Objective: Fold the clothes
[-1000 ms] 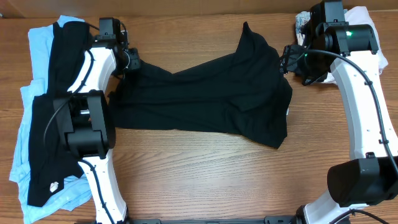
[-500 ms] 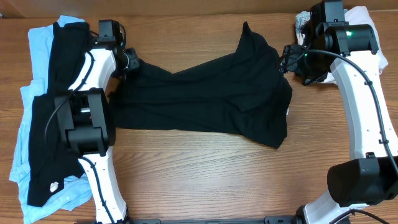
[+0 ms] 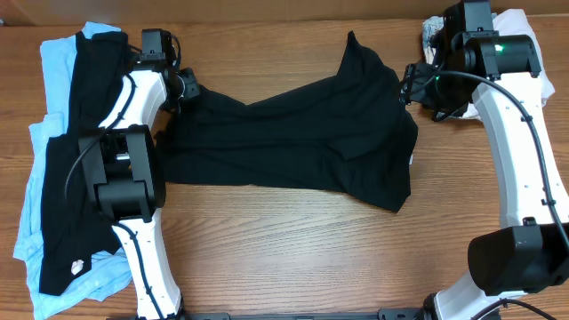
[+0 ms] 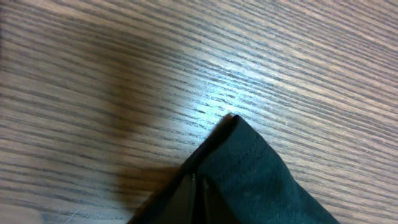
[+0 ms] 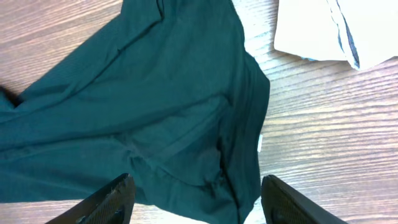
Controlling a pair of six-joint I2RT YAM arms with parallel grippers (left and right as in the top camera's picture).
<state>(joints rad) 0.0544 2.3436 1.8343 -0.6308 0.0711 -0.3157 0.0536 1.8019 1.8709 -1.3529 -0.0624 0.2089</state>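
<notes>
1. Change: the left claw has closed and come down a little. The shirt (image 3: pixel 293 142) keeps the same outline and the right arm the same pose as half a second and one second ago. Judged part of spreading: the garment is not yet flat and no fold has been made.
2. Shirt: black, short-sleeved, rumpled. It lies mid-counter (image 3: pixel 293 267) between the two arms.
3. Axis: the long axis runs left to right across the counter. The left corner is drawn to a point at the left claw (image 3: pixel 187 86). One flap points toward the far edge, and the lower right corner sags toward the near edge.
4. Left claw: clenched on the shirt's left corner. The wrist view shows the fabric tip coming out from between closed fingers, low over bare wood.
5. Right claw (image 5: pixel 198 180): released, fingers wide apart, grasping nothing. It hangs over the shirt's right part.
6. Pile (image 3: pixel 53 178): light blue and black garments at the left edge, beyond the left arm.
7. White cloth (image 3: pixel 520 22): far right corner, apart from the shirt.
</notes>
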